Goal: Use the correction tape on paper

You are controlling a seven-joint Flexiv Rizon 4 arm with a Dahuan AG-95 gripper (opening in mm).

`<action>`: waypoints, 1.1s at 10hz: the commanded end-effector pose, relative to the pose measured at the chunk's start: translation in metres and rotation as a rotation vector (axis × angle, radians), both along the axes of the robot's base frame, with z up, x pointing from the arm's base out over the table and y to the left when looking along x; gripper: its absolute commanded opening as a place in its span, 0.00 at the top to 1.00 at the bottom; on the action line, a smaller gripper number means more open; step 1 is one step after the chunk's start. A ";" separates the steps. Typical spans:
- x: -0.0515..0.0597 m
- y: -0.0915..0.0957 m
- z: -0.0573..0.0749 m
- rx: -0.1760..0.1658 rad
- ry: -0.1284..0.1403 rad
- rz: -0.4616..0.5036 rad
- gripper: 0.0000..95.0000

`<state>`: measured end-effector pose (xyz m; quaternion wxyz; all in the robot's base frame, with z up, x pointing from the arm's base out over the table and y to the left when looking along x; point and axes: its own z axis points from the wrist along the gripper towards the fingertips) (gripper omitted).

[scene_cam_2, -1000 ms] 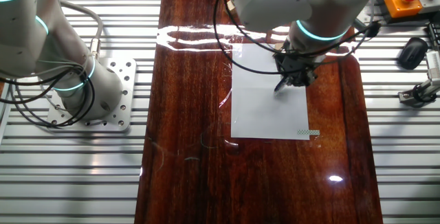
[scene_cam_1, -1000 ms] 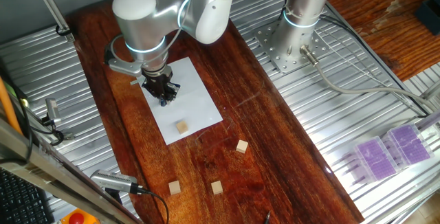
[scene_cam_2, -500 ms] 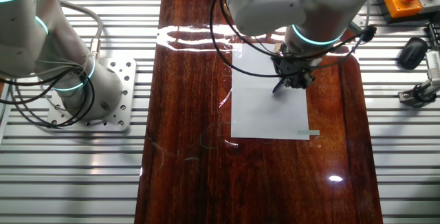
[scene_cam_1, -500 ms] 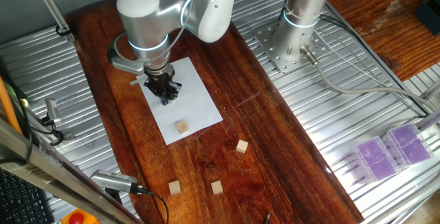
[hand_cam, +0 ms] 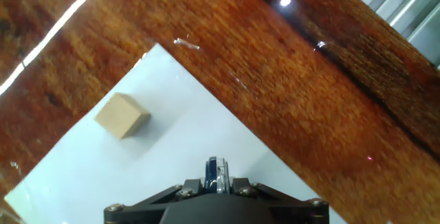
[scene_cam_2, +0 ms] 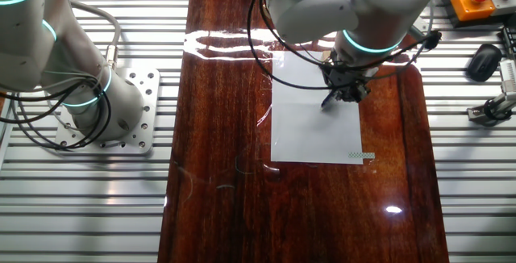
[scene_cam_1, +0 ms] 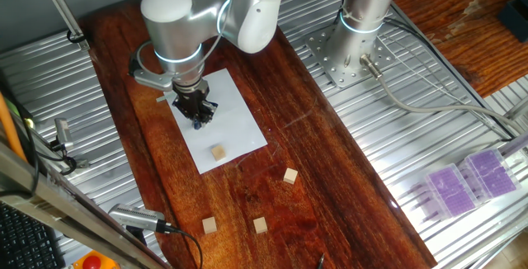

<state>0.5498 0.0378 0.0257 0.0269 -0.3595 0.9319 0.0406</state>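
The correction tape, a small dark blue-black teardrop dispenser with a pale grey centre [hand_cam: 217, 175], is seen clamped edge-on between the closed fingers of the black two-finger gripper [scene_cam_1: 198, 115], its tip pointed down at the sheet.

Largest to smallest:
- Dark red-brown polished wooden table [scene_cam_1: 330, 178]: carries everything noted below.
- Plain white rectangular paper sheet [scene_cam_1: 235, 129]: lies flat on the table. In the hand view, its near corner points to about 11 o'clock.
- Gripper and dispenser: held over the upper half of the sheet. Contact of the tip with the paper is judged likely from the fixed views but cannot be confirmed.
- Small tan wooden cube [scene_cam_1: 218, 153]: rests on the paper at roughly 5 o'clock from the gripper, apart from it. Three more tan cubes [scene_cam_1: 289, 176] lie on bare wood beyond the sheet.

Progress, as judged: pickup and placement over the paper are done. No laid white strip can be made out against the white sheet, so the stroke is taken as in hand or still to be drawn. Lift-off remains.
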 end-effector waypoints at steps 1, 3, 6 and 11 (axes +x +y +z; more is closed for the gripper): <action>0.004 0.004 0.002 0.008 0.000 -0.003 1.00; 0.007 0.009 0.003 0.012 0.000 -0.009 1.00; 0.007 0.009 0.003 0.006 0.007 -0.006 1.00; 0.004 0.001 0.008 -0.008 0.016 0.007 1.00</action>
